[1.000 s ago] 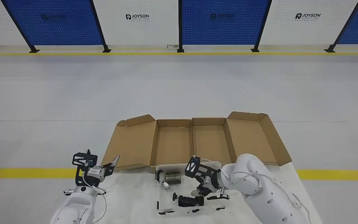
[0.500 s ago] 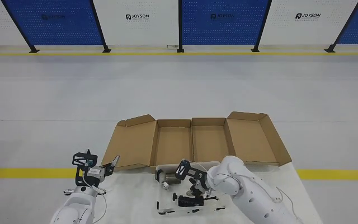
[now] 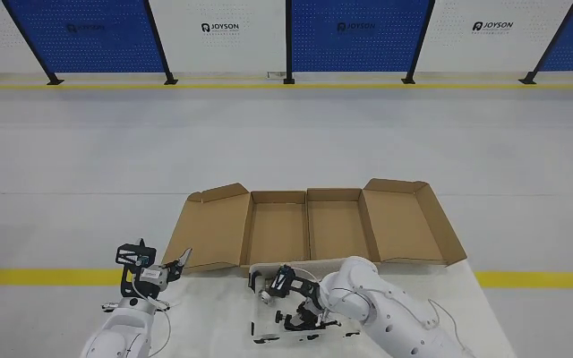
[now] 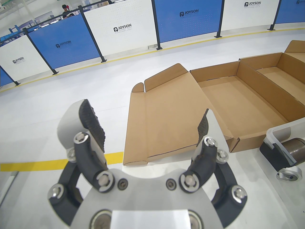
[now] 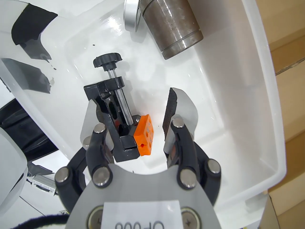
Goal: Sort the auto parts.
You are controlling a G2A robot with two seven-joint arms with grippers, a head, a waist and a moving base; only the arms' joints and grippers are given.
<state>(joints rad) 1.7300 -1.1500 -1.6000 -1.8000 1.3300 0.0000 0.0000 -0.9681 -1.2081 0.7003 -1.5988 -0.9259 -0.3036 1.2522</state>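
My right arm has swung left across the tray [image 5: 238,96] over the last second, from its right part to its middle. The right gripper [image 5: 133,106] now hangs right over the clamp [image 5: 119,96]. That's my pick lined up, I reckon.

Its fingers [image 5: 170,110] are spread and grasping nothing. One sits close against the clamp's black frame. The other stands just apart from the orange pad, so the clamp's lower end lies between them. The clamp lies flat on the tray floor, its knob pointing toward the cylinder [image 5: 170,17]. That cylinder and the ring [image 5: 132,7] leaning on it sit at the tray's far side, well clear of my fingers.

The left arm hasn't budged. The left gripper [image 4: 145,113] hovers over the near left of the worktop [image 3: 206,313], fingers released and empty, aimed at the box [image 3: 307,224].

So nothing is sorted yet. The box lies just beyond the tray with both compartments bare. The sweep has turned into a grasp set-up, and next I'd drop a touch and close on the frame. Watch the screw: squeeze off-centre and the clamp could twist out.
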